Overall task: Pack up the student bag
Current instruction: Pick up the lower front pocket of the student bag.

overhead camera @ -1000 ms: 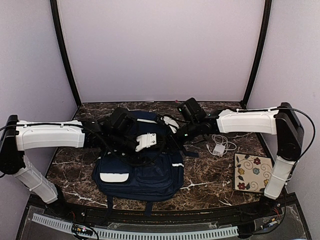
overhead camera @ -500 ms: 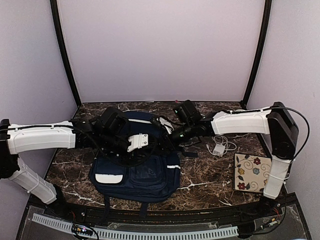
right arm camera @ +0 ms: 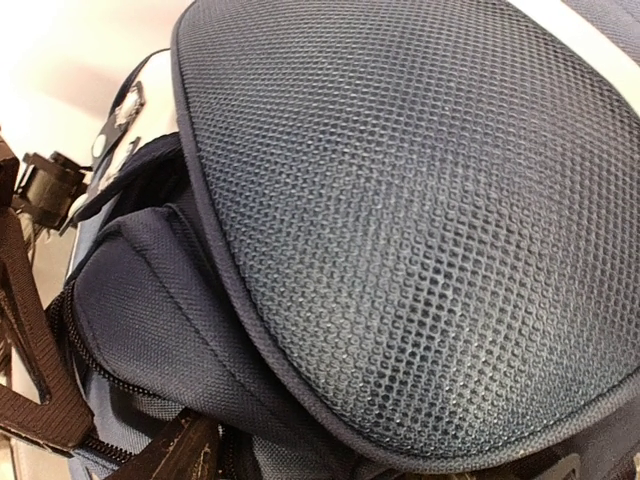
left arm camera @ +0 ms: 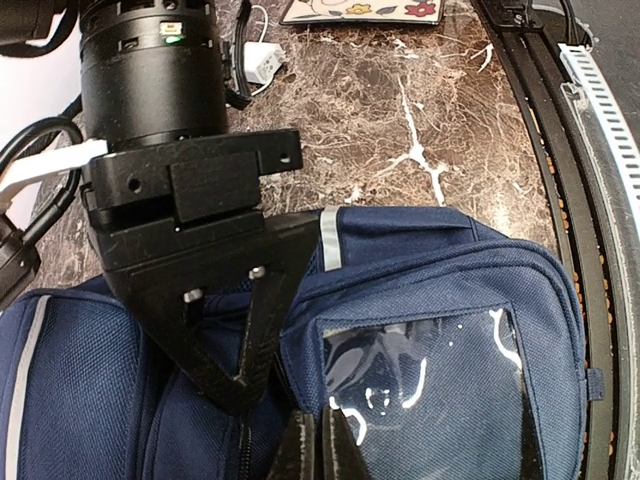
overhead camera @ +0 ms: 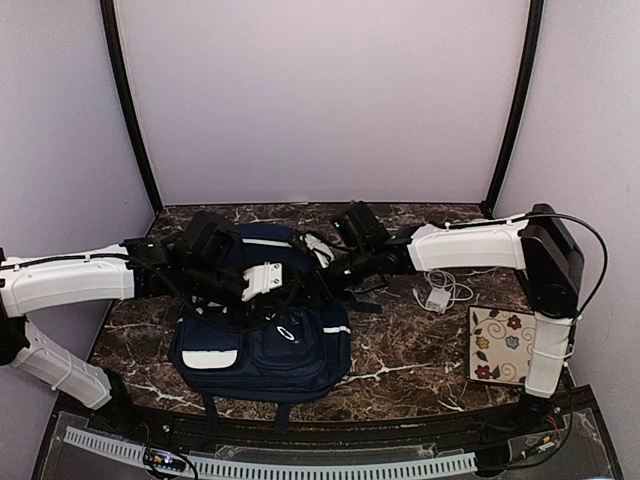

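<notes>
while closed, left tool touches student bag.

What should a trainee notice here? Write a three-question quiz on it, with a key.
1. Which white thing lies on the table between the student bag and the floral mat?
2. True or false: the floral mat lies on the student bag.
3. The left gripper has its jaws: A wide open, B shut, C out of view.
Key: 1 a charger with its cable; 2 false; 3 B.
</notes>
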Controlling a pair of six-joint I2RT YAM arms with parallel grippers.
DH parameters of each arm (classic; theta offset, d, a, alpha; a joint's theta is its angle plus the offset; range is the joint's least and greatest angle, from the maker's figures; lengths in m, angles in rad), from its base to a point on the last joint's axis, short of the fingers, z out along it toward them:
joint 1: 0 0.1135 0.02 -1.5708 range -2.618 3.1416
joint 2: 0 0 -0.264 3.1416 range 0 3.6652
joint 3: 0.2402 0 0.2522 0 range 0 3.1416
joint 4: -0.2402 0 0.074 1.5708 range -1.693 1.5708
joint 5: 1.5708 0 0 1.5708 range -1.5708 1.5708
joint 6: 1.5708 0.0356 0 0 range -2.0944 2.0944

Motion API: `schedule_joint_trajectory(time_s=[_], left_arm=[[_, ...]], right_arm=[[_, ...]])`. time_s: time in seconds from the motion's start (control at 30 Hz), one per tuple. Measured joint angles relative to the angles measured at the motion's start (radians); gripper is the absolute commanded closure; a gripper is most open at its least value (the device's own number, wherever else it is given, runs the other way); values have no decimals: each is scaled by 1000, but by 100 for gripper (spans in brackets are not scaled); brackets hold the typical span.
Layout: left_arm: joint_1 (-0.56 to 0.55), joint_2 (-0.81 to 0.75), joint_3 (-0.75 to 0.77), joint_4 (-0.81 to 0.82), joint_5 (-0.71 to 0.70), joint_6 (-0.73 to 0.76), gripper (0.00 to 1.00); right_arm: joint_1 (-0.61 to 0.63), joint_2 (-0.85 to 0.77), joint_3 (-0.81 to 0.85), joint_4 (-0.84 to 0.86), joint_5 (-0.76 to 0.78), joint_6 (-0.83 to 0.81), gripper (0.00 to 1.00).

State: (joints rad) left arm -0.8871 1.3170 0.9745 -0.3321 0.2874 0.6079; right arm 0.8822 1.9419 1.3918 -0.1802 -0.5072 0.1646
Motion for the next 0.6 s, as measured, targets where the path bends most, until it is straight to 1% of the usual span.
schedule_joint_trajectory(time_s=[0.2,0.3,0.37,0.4,0.43,0.53,0.57,0.6], left_arm=[[1,-23,-35,31,-1,-32,100],[-1,-41,-46,47,8,-55,100],[-2,-58,-52,46,18,-70,100],[-2,-63,-57,47,24,-74,100],[-3,-69,-68,47,34,-79,100],[-4,-70,-78,55,47,-86,100],[-4,-70,-78,56,48,-88,100],[-4,-70,-78,57,50,-88,100]], right_arm=[[19,-43,-3,-45,93,16,37],[18,-120,-3,-115,151,32,35],[-6,-203,-5,-173,218,53,31],[-26,-256,-6,-194,250,67,27],[-47,-326,-8,-216,311,88,24],[-91,-489,-23,-272,511,163,19],[-99,-524,-38,-289,575,191,11],[-113,-559,-67,-306,649,227,7]])
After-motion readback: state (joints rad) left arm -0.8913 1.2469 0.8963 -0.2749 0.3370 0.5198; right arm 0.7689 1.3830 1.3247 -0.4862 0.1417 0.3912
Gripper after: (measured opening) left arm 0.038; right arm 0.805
